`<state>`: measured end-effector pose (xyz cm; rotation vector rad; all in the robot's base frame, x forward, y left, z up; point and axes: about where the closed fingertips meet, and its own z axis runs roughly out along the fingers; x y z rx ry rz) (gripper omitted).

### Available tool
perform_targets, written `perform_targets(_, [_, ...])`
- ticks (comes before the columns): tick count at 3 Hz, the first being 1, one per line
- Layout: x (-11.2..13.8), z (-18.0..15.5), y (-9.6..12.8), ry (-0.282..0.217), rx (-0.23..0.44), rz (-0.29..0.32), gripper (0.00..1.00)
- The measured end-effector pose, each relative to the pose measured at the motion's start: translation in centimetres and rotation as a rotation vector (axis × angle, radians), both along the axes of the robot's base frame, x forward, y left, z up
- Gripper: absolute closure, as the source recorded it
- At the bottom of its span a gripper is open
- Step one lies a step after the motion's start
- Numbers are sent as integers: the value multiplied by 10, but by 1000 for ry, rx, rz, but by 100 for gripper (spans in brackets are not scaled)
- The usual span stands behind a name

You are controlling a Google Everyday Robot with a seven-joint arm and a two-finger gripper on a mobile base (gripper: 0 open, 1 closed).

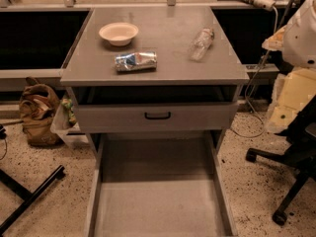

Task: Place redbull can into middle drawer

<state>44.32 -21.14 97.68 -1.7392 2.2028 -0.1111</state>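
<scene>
The redbull can point(136, 61), silver and blue and dented, lies on its side on the grey cabinet top point(168, 70), near the front left. The middle drawer point(158, 206) is pulled out wide open below, and its flat grey floor is bare. My gripper is open. Its white and cream parts show at the right edge, to the right of the cabinet and well away from the can.
A cream bowl point(118, 33) sits behind the can and a clear plastic bottle point(201, 44) lies at the right of the top. A drawer front with a black handle point(158, 115) sits above the open drawer. A brown bag point(37, 115) and a black stand leg point(29, 194) are on the left, an office chair base point(289, 181) on the right.
</scene>
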Motion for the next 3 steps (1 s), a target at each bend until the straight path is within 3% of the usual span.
perform_targets(1, [21, -3, 26, -43, 7, 73, 0])
perform_targets(3, [80, -20, 82, -100, 80, 162, 0])
